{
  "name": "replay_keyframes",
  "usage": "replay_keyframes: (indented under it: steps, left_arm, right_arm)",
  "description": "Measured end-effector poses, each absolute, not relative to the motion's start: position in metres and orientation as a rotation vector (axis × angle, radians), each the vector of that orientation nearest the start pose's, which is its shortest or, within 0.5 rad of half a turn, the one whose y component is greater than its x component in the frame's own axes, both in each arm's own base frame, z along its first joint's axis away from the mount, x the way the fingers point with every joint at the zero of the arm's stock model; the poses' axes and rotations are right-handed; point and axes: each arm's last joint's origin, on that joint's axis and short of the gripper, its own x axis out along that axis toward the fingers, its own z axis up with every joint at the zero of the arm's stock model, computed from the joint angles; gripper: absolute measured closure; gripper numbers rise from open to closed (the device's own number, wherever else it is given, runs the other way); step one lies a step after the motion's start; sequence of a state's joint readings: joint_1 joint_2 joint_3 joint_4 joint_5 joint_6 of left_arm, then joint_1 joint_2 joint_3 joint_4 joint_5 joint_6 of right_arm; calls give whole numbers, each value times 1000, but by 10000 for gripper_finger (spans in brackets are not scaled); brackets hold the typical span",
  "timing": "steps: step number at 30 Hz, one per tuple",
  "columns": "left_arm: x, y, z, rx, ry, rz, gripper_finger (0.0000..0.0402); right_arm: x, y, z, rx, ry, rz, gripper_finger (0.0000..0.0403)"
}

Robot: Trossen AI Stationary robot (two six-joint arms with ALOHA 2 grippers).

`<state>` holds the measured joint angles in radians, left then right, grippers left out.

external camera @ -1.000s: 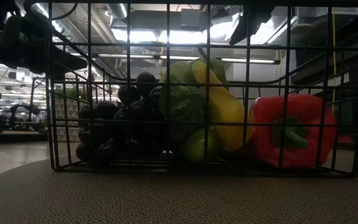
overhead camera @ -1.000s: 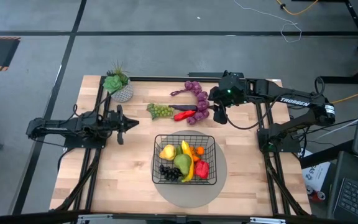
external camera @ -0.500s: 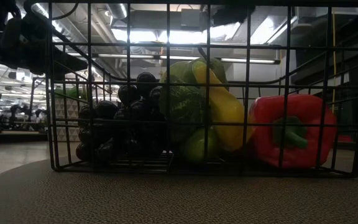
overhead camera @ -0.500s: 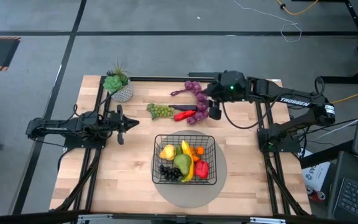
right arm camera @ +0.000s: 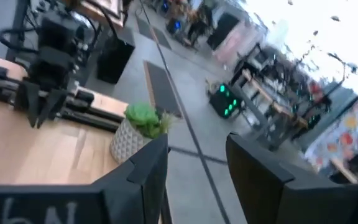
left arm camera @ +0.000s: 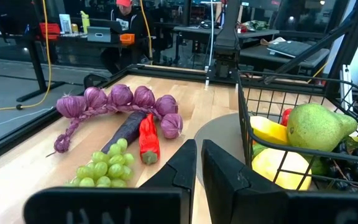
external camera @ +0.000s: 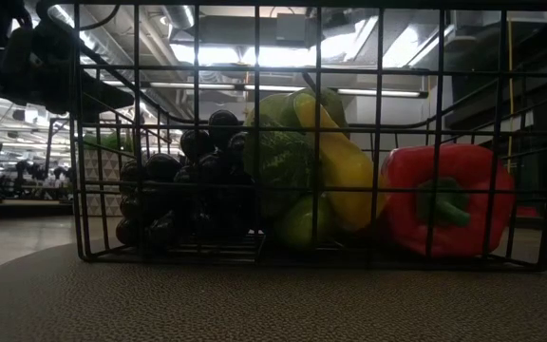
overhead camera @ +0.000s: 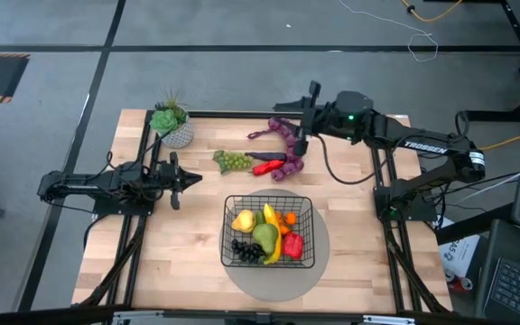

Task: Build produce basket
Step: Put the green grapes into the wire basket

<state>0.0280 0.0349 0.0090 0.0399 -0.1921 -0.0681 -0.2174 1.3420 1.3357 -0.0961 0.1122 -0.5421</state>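
Four pieces of produce lie loose on the table [overhead camera: 197, 235], just beyond the far side of the basket [overhead camera: 269, 231]: a green grape bunch [overhead camera: 231, 161], a red pepper [overhead camera: 266, 167], a dark purple vegetable [left arm camera: 126, 132] beside it, and a string of purple bulbs [overhead camera: 287, 137] curving round their right end. The basket sits near the table's middle on a round mat [overhead camera: 273, 275] and already holds a pear [overhead camera: 265, 236], a banana [overhead camera: 272, 217], a lemon [overhead camera: 244, 219], dark grapes [overhead camera: 246, 250] and another red pepper [overhead camera: 293, 244].

These look like light, hollow plastic toys, stiff and somewhat slick. The pepper is probably best pinched across its narrow middle; the grapes and the bulb string are lumpy and may swing, so a grip near the centre of the cluster seems safest.

Over the bulb string, the right gripper [overhead camera: 309, 113] hangs with its fingers spread apart and nothing between them. At the table's left, the left gripper [overhead camera: 175, 179] waits, fingers nearly together with a thin gap, holding nothing.
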Motion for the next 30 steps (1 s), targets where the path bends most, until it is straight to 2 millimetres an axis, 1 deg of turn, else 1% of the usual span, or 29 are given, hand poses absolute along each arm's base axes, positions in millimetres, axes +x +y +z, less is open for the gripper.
replay_keyframes:
  steps: [6, 9, 13, 18, 22, 25, 30]
  left_arm:
    - [99, 8, 168, -69, -21, 219, 382]
    - [99, 8, 168, -69, -21, 219, 382]
    - [99, 8, 168, -69, -21, 220, 382]
    - [99, 8, 168, -69, -21, 220, 382]
    - [99, 8, 168, -69, -21, 220, 382]
    - [99, 8, 168, -69, -21, 220, 382]
    - [99, 8, 168, -69, -21, 220, 382]
  right_arm:
    - [309, -86, 388, -435, 294, -471, 237]
    - [319, -95, 373, -360, 348, -491, 238]
    - [336, -107, 344, -240, 420, -434, 237]
    - [359, -124, 301, -102, 518, -361, 237]
    - [380, -133, 268, 32, 572, -256, 237]
    - [400, -137, 249, 77, 600, -187, 237]
    - [430, -144, 215, 132, 715, -190, 237]
